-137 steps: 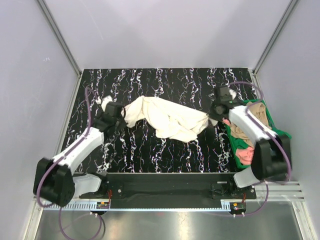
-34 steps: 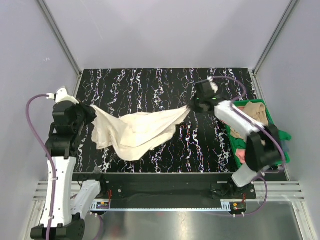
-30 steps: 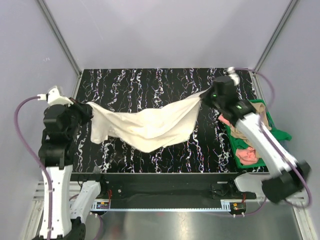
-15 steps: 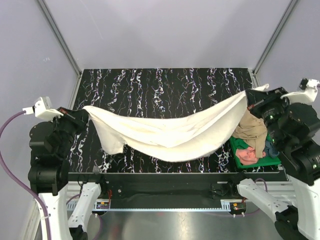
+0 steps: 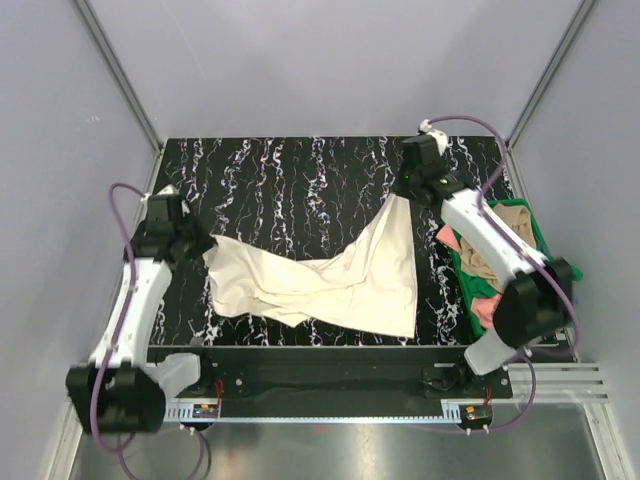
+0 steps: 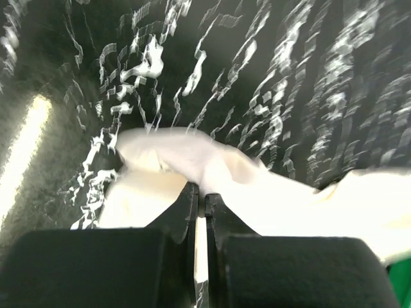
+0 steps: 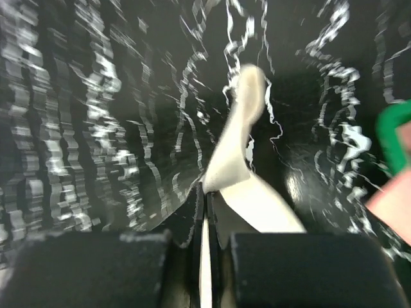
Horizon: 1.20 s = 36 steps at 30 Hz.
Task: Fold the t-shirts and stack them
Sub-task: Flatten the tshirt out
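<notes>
Left claw (image 5: 196,246) is pressed together on the left edge of the cream t-shirt (image 5: 330,285), a soft, creased cloth spread as a slack, wrinkled sheet over the near half of the table (image 5: 300,165) (glossy black, veined white like marble). Right claw (image 5: 404,192) pinches the shirt's far right corner, where the fabric tapers to a narrow point. Further right, a green plastic bin (image 5: 556,268) holds a crumpled tan shirt (image 5: 512,216) and a salmon-pink shirt (image 5: 488,312). Only the wrist views show the cloth nipped between nearly touching black fingers (image 6: 186,205). Only the overhead view shows the whole spread.
</notes>
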Motion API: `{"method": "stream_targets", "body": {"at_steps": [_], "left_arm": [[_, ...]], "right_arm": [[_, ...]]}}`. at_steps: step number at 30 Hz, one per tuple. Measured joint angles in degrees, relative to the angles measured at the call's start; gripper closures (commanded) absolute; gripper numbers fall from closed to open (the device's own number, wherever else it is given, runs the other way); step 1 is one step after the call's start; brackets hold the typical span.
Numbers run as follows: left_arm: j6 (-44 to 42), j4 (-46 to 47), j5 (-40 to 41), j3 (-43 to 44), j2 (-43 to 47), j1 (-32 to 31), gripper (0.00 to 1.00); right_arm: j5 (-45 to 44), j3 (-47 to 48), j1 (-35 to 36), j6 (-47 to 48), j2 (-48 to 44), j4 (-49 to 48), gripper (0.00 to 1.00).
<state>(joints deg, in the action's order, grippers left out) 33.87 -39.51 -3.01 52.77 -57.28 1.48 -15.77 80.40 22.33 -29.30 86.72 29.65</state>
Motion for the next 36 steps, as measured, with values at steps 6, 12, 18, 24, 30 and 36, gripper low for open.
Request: {"method": "stream_targets", "body": {"at_steps": [6, 12, 18, 24, 30, 36], "left_arm": [[-2.9, 3.3, -3.8, 8.6, -23.5, 0.3, 1.0], [-6.8, 0.0, -1.6, 29.8, -44.3, 0.2, 0.6], [-8.0, -1.4, 4.0, 31.8, -44.6, 0.3, 0.47], [-5.2, 0.0, 5.4, 16.0, -28.0, 0.3, 0.47], [-1.6, 4.2, 2.9, 3.3, -18.9, 0.3, 0.46], [-0.1, 6.4, -1.2, -1.6, -15.8, 0.3, 0.46]], "right_arm": [[3.3, 10.2, -2.2, 2.0, 23.4, -2.3, 0.89], [4.5, 22.5, -4.8, 3.8, 33.7, 0.5, 0.62], [0.6, 29.3, -5.6, -1.3, 31.6, 8.3, 0.52], [-0.6, 14.9, -5.4, -20.2, 16.0, 21.7, 0.54], [5.3, -11.3, -0.6, -36.9, -4.3, 28.9, 0.53], [11.4, -31.7, 8.6, -51.0, -15.2, 29.5, 0.52]]}}
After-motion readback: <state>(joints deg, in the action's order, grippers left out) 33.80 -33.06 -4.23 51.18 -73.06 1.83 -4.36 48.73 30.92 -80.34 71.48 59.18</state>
